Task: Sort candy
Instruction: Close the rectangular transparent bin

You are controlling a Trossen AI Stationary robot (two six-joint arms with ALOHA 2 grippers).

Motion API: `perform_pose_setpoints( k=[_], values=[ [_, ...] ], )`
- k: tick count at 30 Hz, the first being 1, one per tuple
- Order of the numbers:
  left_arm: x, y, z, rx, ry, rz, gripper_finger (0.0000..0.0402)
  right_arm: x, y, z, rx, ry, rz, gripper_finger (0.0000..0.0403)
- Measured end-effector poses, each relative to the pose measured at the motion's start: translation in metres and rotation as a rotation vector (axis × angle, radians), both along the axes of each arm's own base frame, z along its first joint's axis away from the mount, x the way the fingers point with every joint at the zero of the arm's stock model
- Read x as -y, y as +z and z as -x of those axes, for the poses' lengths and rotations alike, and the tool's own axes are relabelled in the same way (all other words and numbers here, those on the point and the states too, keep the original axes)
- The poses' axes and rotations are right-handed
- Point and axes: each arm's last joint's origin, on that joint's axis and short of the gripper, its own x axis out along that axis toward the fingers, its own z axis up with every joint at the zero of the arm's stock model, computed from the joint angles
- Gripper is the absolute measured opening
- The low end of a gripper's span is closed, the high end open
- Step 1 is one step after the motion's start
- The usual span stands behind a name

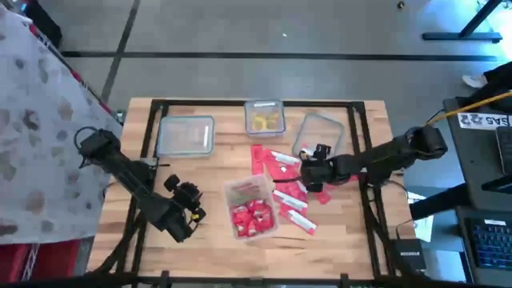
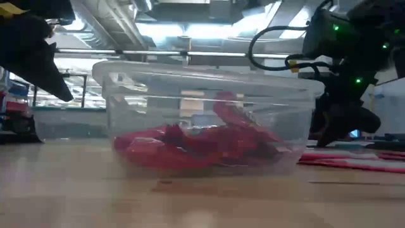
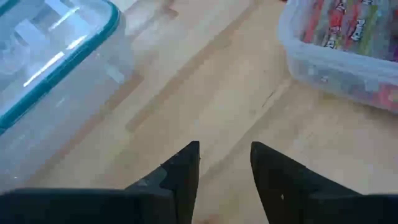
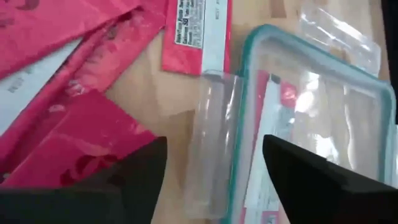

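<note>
Right gripper [image 1: 308,170] hangs with jaws wide apart and empty, flat red packets [image 4: 74,134] just beneath it. They look light, thin and slippery; pinch one by an edge. Left gripper [image 3: 224,168], part open, holds nothing

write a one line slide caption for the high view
Right gripper open over flat red candy packets; left gripper waits beside clear plastic tub of red candy.

Clear glossy plastic tubs [image 1: 253,208] (teal-rimmed lid [image 4: 311,118]) on matt wooden table [image 1: 200,248].

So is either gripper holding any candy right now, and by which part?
No. The right gripper is open over the red packets, nothing between its fingers; the left gripper is empty too.
</note>
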Motion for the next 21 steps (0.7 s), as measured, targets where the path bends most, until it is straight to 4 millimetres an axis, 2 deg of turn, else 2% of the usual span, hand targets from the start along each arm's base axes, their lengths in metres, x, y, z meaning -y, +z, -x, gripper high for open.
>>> perform_pose_setpoints(
  k=[15, 18, 21],
  values=[
    [0.001, 0.0, -0.001, 0.007, -0.005, 0.007, 0.0129, 0.003, -0.017, 0.014, 0.011, -0.029, 0.063, 0.0232],
    [0.001, 0.0, -0.001, 0.007, -0.005, 0.007, 0.0129, 0.007, -0.018, 0.015, 0.008, -0.056, 0.071, 0.021],
    [0.001, 0.0, -0.001, 0.01, -0.005, 0.01, 0.0129, 0.013, -0.02, 0.014, 0.007, -0.113, 0.054, 0.0168]
  ],
)
